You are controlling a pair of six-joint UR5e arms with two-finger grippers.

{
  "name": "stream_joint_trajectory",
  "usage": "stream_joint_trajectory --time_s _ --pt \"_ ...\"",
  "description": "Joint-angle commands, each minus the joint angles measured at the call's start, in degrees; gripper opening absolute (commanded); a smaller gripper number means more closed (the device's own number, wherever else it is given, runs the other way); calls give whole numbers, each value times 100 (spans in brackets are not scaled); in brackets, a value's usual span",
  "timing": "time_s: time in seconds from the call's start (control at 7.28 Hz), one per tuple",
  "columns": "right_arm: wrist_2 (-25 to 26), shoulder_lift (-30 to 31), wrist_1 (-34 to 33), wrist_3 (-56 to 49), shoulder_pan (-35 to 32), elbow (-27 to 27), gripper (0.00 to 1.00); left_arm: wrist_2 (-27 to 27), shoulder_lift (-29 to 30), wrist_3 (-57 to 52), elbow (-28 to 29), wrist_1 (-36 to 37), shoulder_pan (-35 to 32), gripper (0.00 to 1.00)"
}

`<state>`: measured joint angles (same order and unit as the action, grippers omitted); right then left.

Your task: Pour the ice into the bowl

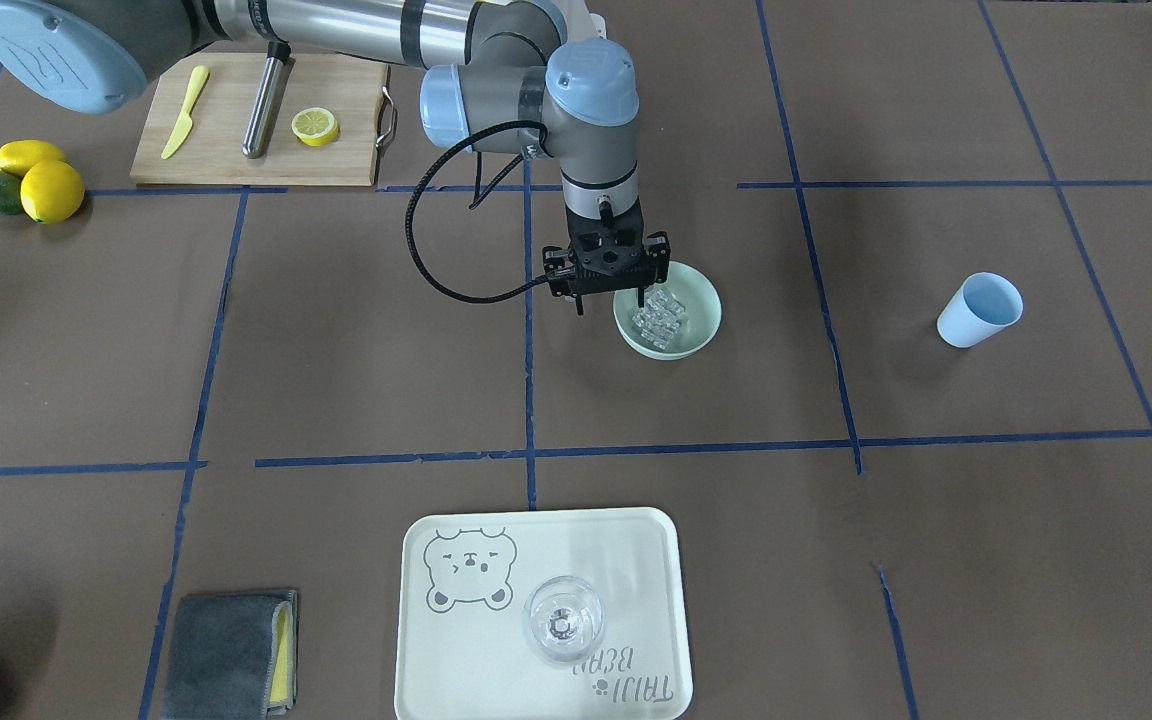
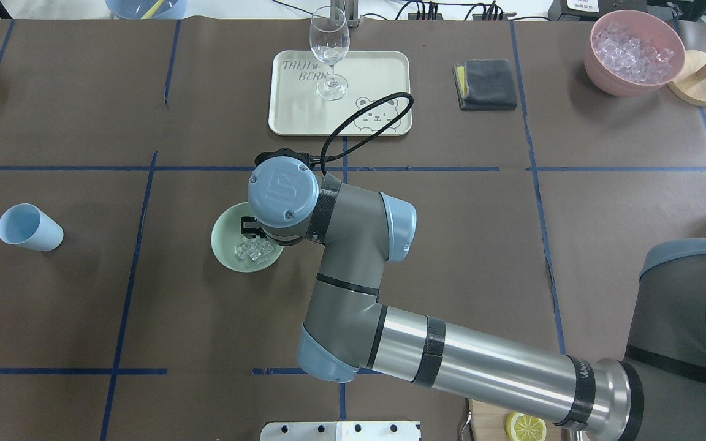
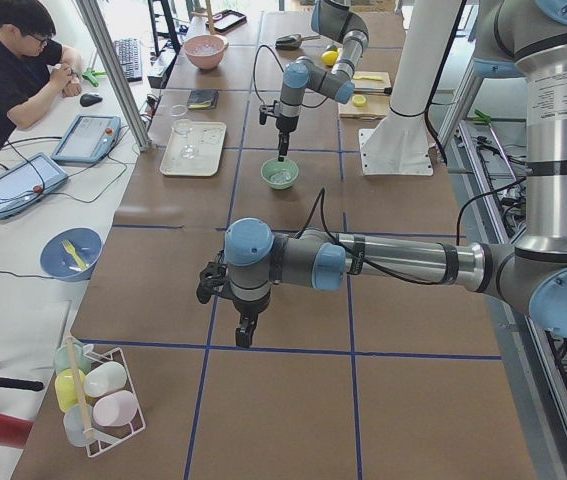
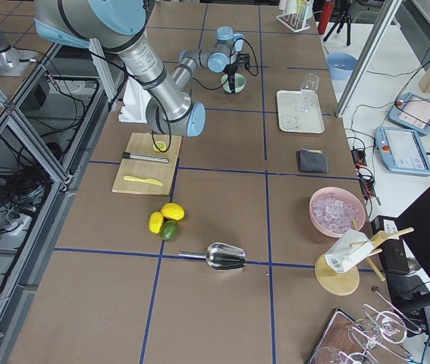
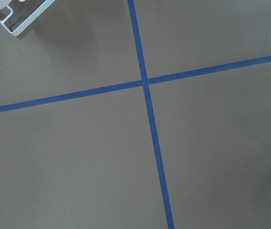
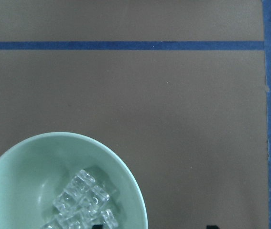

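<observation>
In the front-facing view, near the middle of the table (image 1: 336, 330), you are looking at the bowl (image 1: 701, 335) sitting upright with the ice (image 1: 661, 318) heaped inside it. The right gripper (image 1: 612, 303) is hanging straight down over the bowl's edge on the view's left. Its jaws are standing apart with the bowl's rim between them, one finger pointing down outside the rim and the other over the ice. Whether either is touching anything, you cannot tell. In the overhead view the right wrist is covering most of the gripper and part of the bowl, and the ice is showing just beside it. In the exterior left view the left gripper (image 3: 246, 338) is hanging over bare table, well apart from the bowl, and you cannot tell whether it is parted or closed. In the exterior right view the bowl is sitting small and far off under the right arm's end. The left wrist view is showing you brown table, crossing blue tape lines (image 5: 145, 83) and a corner of a white rack at the top left. In the right wrist view the bowl is filling the lower left corner with the ice lying low in it. The gripper's two dark tips are poking in at the bottom edge, one over the ice and one over table beside the bowl.
</observation>
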<state>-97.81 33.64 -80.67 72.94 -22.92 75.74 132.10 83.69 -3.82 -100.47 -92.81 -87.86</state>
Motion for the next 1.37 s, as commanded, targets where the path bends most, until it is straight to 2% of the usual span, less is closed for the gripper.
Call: stream_joint_trajectory --time_s 0.0,0.14,0.27,0.55,0.69,0.96,1.24 --pt "7 -24 34 -8 -2 -103 67 0 -2 -5 1 0 -3 100" --pt "7 -33 42 1 -2 -103 57 0 -2 -5 1 0 -3 100" --pt "-2 -25 69 -8 -2 -112 37 -9 -2 -5 1 0 -3 100" --pt "-2 -33 165 1 7 -138 10 -9 -2 -5 10 0 -3 100" --pt "-10 -42 166 10 7 -165 0 -18 -2 -5 10 0 -3 100" --pt "-10 -68 166 27 7 -130 0 -18 -2 -5 10 0 -3 100" --pt "-124 -51 227 19 -37 359 0 -18 -2 -5 10 0 -3 100"
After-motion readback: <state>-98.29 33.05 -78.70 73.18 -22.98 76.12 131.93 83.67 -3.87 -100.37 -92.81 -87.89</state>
